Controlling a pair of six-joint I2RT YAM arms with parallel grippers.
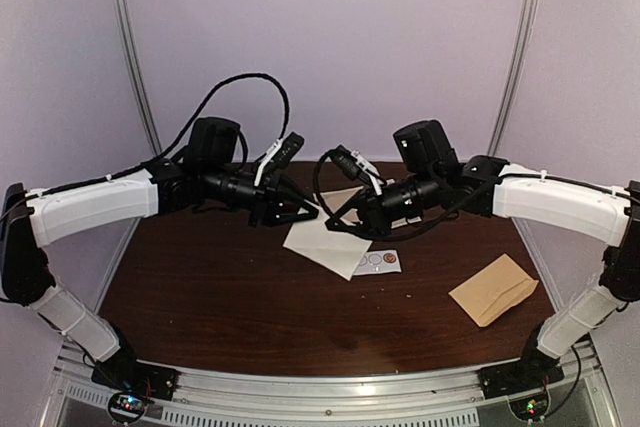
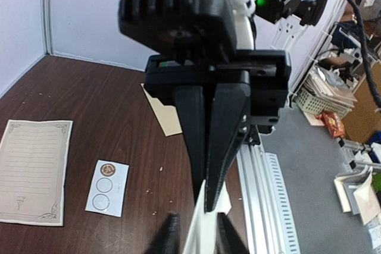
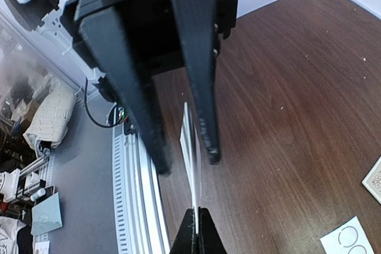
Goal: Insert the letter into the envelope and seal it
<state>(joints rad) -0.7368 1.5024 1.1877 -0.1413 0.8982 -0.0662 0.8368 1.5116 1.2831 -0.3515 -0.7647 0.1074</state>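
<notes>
There were two arms and four paper things. One tan envelope [image 1: 495,289] lay flat on the right side of the table [image 1: 250,297], towards the near edge and well apart from both grippers. One letter [image 1: 328,242], a pale lined sheet with an ornamental border, lay skewed on the wood near the middle. One small sticker card [image 1: 378,262] lay just beside the letter on its near-right side. In the left wrist view the card showed three round marks: one brown and two pale rings. The fourth thing was a thin white slip [image 3: 189,141], seen broad side on in the top view, but I could not tell what it was.

Both arms reached inwards from their sides with the forearms roughly level above the table. The grippers met almost nose to nose over the letter, clear of the wood.

The right gripper had its fingers drawn together with barely a seam between them. The right wrist view showed that gripper's own tips pinched on one end of the slip. The left gripper had its fingers apart, one on either side of the slip's other end, with a gap showing on both sides — nothing was clamped there. The slip stood on edge in the air between the two grippers.
</notes>
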